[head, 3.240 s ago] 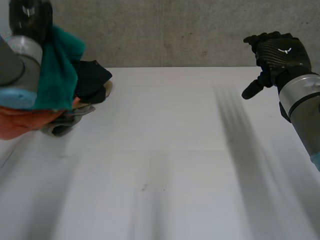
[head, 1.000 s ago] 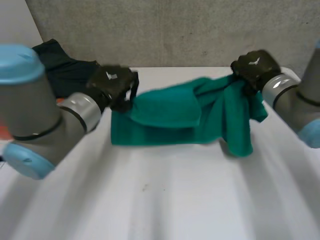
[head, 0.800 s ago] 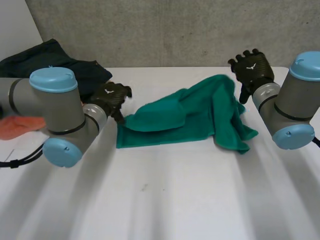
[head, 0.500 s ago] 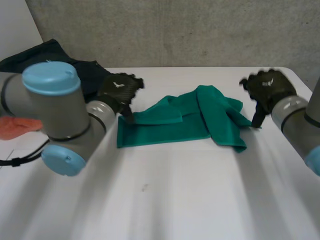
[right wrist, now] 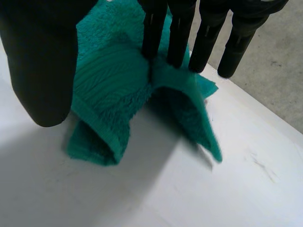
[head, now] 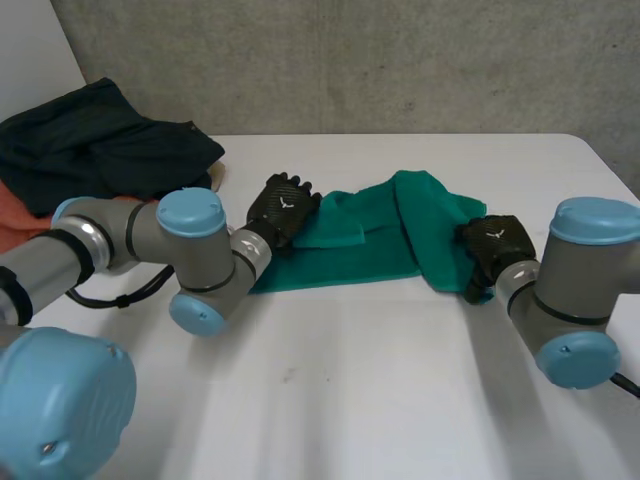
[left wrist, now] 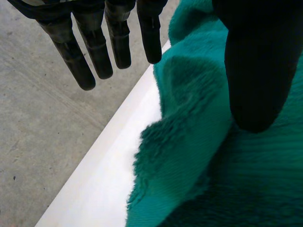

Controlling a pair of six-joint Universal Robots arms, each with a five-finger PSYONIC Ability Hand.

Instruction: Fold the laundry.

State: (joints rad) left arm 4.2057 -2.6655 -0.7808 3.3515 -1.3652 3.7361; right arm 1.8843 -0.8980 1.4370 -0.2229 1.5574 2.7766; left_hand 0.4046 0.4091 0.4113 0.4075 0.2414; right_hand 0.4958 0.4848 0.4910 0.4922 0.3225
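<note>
A green towel point(head: 385, 240) lies crumpled on the white table point(head: 330, 400), its right part folded over in a loose flap. My left hand point(head: 283, 207) rests at the towel's left end. In the left wrist view its fingers point(left wrist: 94, 52) are straight and spread above the towel's point(left wrist: 203, 156) far edge, with the thumb point(left wrist: 255, 71) apart over the cloth. My right hand point(head: 492, 248) is at the towel's right end. In the right wrist view its straight fingertips point(right wrist: 177, 33) touch a raised fold of the towel point(right wrist: 113, 94), the thumb point(right wrist: 42, 61) held off to the side. Neither hand holds the cloth.
A pile of dark clothes point(head: 110, 145) sits at the back left of the table, with an orange cloth point(head: 15, 215) beside it. The table's far edge meets a grey concrete wall point(head: 400, 60). Bare table stretches in front of the towel.
Both hands held the towel stretched in the air a second ago. They have let go, the towel has dropped onto the table, and both hands have come down to its ends.
</note>
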